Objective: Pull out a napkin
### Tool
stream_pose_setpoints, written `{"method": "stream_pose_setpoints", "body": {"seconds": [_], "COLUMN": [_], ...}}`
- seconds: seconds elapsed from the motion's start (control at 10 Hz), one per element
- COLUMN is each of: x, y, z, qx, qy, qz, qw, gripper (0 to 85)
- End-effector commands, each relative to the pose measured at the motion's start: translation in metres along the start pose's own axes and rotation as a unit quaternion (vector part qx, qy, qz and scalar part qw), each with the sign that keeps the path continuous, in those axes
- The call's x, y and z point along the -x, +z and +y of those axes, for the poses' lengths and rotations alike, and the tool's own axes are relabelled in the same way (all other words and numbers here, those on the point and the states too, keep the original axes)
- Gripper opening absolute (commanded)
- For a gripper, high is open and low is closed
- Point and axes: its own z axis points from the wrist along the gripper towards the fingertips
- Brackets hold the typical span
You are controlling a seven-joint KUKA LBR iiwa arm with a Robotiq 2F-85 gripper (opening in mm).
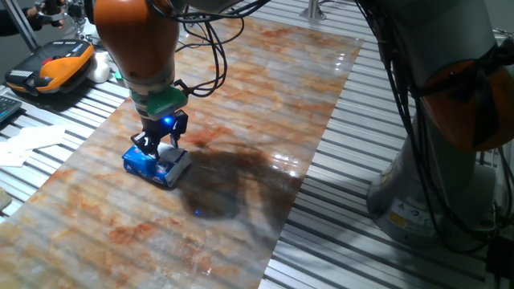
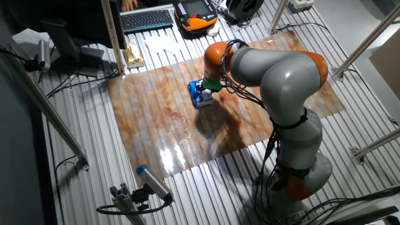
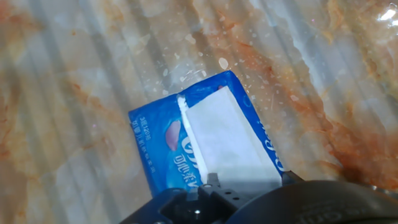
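The gripper (image 1: 161, 145) points straight down at the blue tissue pack (image 1: 155, 164), with a small blue light glowing on the hand. Its dark fingers (image 1: 144, 144) reach down to the top of the pack, partly open, but the pictures do not show whether they grip anything. In the hand view the pack (image 3: 163, 149) lies flat and turned at a slant, and the napkin (image 3: 225, 141) shows as a white sheet in the opening on top of it. The near end of the napkin goes under the dark body of the hand at the bottom of that view, so that end is hidden. The pack sits on a shiny marbled sheet (image 1: 241, 120) with orange and grey swirls. In the first fixed view the pack is close to the sheet's left edge, and lots of bare sheet stretches to the right and to the near side. In the other fixed view the pack (image 2: 201, 95) sits well inside the sheet (image 2: 169, 119), with bare sheet on every side. Past the edges lie grey metal slats (image 1: 353, 160). White papers (image 1: 32, 143) lie on the slats to the left, well apart from the pack. An orange and black box (image 1: 50, 68) sits at the far left. The big grey robot base (image 1: 438, 160) stands at the right.
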Motion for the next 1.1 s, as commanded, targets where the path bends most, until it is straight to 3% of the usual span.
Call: {"method": "stream_pose_setpoints", "body": {"seconds": [0.0, 1.0], "x": [-0.0001, -0.0001], "y": [0.0001, -0.0015], "z": [-0.0001, 0.0008], "qx": [0.001, -0.005], "qy": [0.000, -0.005], "qz": [0.000, 0.000], "qw": [1.0000, 1.0000], "gripper": [34.0, 34.0]}}
